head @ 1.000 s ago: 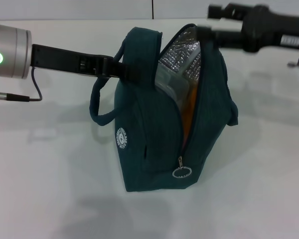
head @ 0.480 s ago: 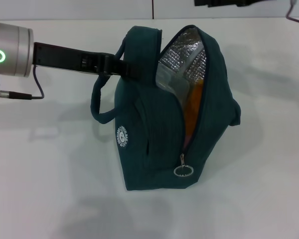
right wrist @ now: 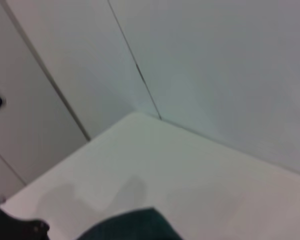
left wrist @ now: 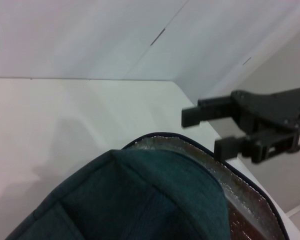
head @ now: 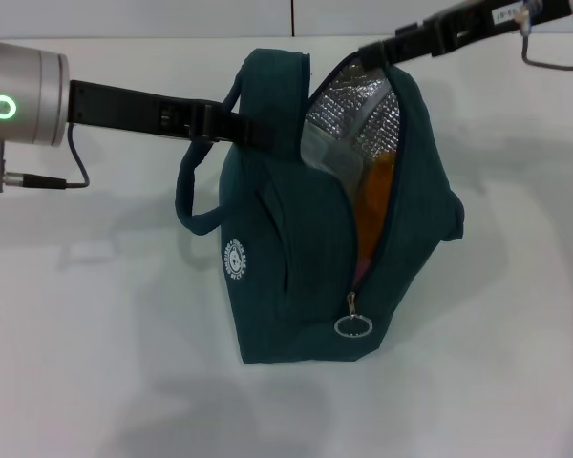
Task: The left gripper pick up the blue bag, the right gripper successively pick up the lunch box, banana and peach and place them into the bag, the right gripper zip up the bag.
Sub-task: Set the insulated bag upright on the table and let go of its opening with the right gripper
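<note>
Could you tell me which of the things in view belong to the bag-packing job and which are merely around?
Part of the job:
- blue bag, unzipped
- zipper pull, low on the bag's front
- lunch box and something orange inside the bag
- left gripper, on the bag's handle
- right gripper, open, above the bag's mouth

Merely around:
- white table
- wall panels

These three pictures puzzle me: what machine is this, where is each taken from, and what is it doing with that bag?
It is a two-armed robot. The big picture looks down from its head; the other two come from cameras on its wrists. On the white table stands a blue bag, unzipped, with silver lining and something orange inside. The left pincer grips the bag's top by the handle, holding it up. The right pincer, open, hovers at the bag's upper rim. The zip pull hangs low on the front, so zipping is not yet done.
</note>
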Controlling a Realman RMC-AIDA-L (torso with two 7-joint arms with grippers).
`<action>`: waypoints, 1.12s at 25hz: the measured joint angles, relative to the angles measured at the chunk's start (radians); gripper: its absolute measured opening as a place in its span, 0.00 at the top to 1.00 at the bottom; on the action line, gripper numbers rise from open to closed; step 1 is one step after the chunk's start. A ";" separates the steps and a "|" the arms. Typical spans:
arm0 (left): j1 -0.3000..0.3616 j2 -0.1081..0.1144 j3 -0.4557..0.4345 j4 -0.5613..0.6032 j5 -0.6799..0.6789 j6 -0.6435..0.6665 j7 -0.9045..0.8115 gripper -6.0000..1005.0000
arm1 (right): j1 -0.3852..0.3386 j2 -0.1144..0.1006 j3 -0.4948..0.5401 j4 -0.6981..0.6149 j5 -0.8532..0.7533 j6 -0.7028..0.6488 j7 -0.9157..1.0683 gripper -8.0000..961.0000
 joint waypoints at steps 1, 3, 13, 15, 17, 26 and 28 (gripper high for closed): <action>0.001 0.000 0.000 -0.001 0.000 -0.001 0.000 0.95 | 0.006 0.003 0.000 -0.001 -0.017 -0.009 0.008 0.24; -0.001 0.000 0.000 -0.010 0.000 -0.002 0.000 0.95 | 0.016 0.008 0.000 -0.006 -0.053 -0.021 0.026 0.25; -0.005 0.006 0.000 -0.026 -0.004 -0.006 0.002 0.95 | 0.047 0.035 0.000 -0.014 -0.163 -0.055 0.066 0.30; -0.003 0.006 0.000 -0.026 -0.005 -0.007 0.002 0.95 | 0.047 0.035 0.000 -0.015 -0.164 -0.056 0.076 0.30; -0.002 0.007 0.000 -0.026 -0.005 -0.008 0.003 0.95 | 0.045 0.036 0.002 -0.016 -0.164 -0.057 0.079 0.31; 0.003 0.007 0.000 -0.026 -0.005 -0.009 0.003 0.95 | 0.037 0.040 0.000 -0.017 -0.166 -0.068 0.069 0.50; 0.003 0.007 0.000 -0.027 -0.005 -0.009 0.006 0.95 | 0.037 0.041 0.000 -0.018 -0.166 -0.070 0.068 0.59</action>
